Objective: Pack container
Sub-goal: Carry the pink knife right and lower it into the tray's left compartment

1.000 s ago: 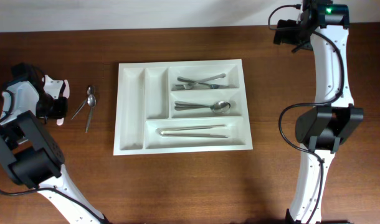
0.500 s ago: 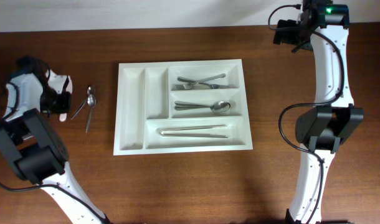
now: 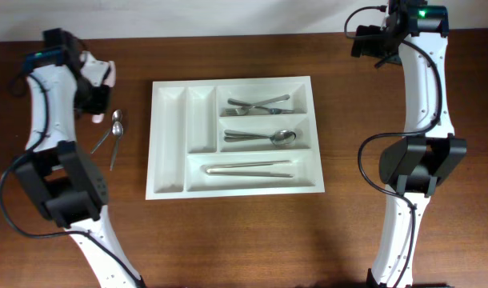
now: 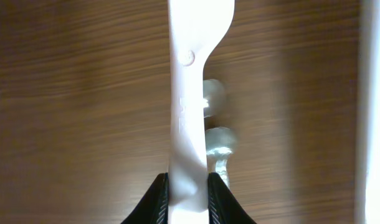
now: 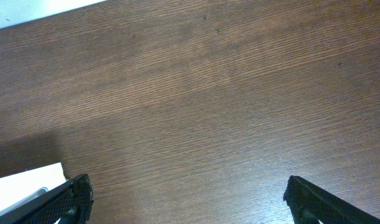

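The white cutlery tray [image 3: 169, 136] lies mid-table; its edge shows in the left wrist view [image 4: 374, 112] and its corner in the right wrist view [image 5: 22, 183]. It holds forks [image 3: 256, 104], a spoon [image 3: 264, 138] and long pale utensils [image 3: 248, 169]. My left gripper [image 3: 94, 80] is shut on a white plastic utensil [image 4: 189, 93], held above the table left of the tray. Two metal spoons [image 3: 116, 128] lie on the wood below it and also show in the left wrist view [image 4: 218, 140]. My right gripper [image 5: 187, 199] is open and empty at the far right back [image 3: 368, 42].
The two narrow slots at the tray's left hold nothing. Bare wooden table surrounds the tray. The right arm's base column [image 3: 412, 172] stands at the right side.
My left gripper has swung from the table's left edge toward the back and right, carrying the white utensil. The right arm has not moved.
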`<state>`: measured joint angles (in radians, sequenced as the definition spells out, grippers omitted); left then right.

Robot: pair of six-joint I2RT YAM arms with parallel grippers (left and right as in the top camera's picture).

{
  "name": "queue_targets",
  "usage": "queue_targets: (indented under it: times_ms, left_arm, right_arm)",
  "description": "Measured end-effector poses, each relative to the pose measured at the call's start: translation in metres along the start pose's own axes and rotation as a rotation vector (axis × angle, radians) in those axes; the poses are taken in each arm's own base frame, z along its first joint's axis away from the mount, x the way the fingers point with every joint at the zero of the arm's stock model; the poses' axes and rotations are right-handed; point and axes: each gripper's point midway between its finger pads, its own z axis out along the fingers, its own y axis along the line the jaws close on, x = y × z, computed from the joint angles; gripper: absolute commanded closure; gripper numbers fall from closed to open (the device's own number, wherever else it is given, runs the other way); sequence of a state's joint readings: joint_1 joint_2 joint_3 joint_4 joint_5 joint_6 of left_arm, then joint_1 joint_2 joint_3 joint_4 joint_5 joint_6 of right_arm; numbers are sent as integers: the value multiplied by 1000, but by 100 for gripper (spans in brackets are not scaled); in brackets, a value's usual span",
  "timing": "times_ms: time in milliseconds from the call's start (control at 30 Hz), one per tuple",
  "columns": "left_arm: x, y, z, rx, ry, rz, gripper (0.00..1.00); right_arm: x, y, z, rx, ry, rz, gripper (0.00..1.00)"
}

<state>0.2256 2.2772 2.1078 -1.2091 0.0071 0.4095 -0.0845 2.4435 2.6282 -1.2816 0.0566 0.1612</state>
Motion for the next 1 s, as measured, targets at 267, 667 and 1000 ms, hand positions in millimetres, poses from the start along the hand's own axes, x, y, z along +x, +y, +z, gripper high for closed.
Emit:
queue_targets:
  times_ms: [267, 667, 1000]
  left_arm:
    - [-10, -83, -2, 98, 45, 23, 98]
    - [-9, -173, -7, 148, 105, 67, 98]
    - [9, -209, -12, 146, 194, -41, 98]
  right_arm:
    - [0, 0, 0, 0, 0, 0, 1]
    - [0, 0, 0, 0, 0, 0, 1]
    - [0, 0, 0, 0, 0, 1, 1]
